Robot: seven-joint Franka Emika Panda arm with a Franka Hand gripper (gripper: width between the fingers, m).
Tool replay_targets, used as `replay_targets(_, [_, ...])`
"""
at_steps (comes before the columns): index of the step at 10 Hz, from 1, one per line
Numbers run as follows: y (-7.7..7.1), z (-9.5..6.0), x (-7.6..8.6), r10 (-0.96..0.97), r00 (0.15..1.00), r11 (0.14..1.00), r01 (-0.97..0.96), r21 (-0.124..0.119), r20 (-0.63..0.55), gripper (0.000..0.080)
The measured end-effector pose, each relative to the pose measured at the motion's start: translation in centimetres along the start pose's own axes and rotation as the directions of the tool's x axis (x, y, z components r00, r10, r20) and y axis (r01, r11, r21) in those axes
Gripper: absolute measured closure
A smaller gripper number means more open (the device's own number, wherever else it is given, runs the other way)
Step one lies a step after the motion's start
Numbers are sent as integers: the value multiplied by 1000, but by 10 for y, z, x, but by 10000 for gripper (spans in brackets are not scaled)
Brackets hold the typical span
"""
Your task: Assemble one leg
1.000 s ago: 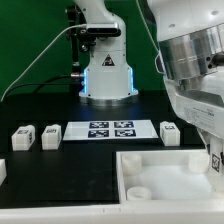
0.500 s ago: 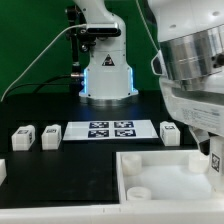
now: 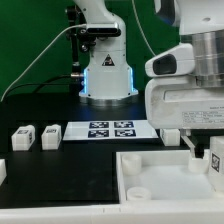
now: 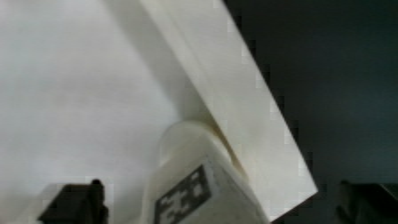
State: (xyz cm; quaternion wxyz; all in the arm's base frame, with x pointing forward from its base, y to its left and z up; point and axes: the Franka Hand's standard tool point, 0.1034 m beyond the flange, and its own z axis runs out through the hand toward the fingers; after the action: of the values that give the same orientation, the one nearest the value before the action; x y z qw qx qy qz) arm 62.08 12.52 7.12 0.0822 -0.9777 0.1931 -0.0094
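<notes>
Wrist and exterior views of one moment in the assembly of a leg. In the wrist view the leg (image 4: 189, 190), a small white block with its black-and-white tag facing the camera, stands touching the long wall of the tray (image 4: 222, 80). It is on the wall's pale side, and the dark tabletop (image 4: 338, 90) lies on the other side of that wall. The tool (image 4: 219, 202) is released. Its two dark fingers (image 4: 71, 203) sit well apart on either side of the leg, with a clear gap between each finger and the block. In the exterior view the arm (image 3: 190, 85) hangs over the end of the tray (image 3: 160, 158) at the exterior view's right. The leg shows in front of it, standing in the tray at the view's right edge. Beyond the tray's far wall the marker board (image 3: 110, 130) lies flat on the tabletop. Two more legs (image 3: 22, 139) (image 3: 50, 136) stand beyond the tray's far corner, toward the exterior view's left. Another leg (image 3: 171, 136) stands just beyond the tray's far wall toward the exterior view's right, partly hidden by the arm. The robot base (image 3: 107, 75), lit blue, stands farther from the tray than the marker board.
</notes>
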Motion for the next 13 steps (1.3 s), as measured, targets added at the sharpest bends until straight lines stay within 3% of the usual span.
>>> replay_targets(2, [0, -5, 8, -252, 968, 967, 252, -23, -9, 150])
replay_targets(4, [0, -5, 8, -307, 952, 952, 306, -29, -11, 150])
replay_targets(5, [0, -5, 8, -293, 956, 956, 292, -27, -11, 208])
replay_targets(7, [-1, -5, 8, -267, 964, 963, 267, -27, -12, 485])
replay_targets(11, [1, -5, 9, 103, 995, 995, -103, -12, -16, 503])
replay_targets(13, [1, -4, 9, 434, 901, 901, -434, 11, -10, 503])
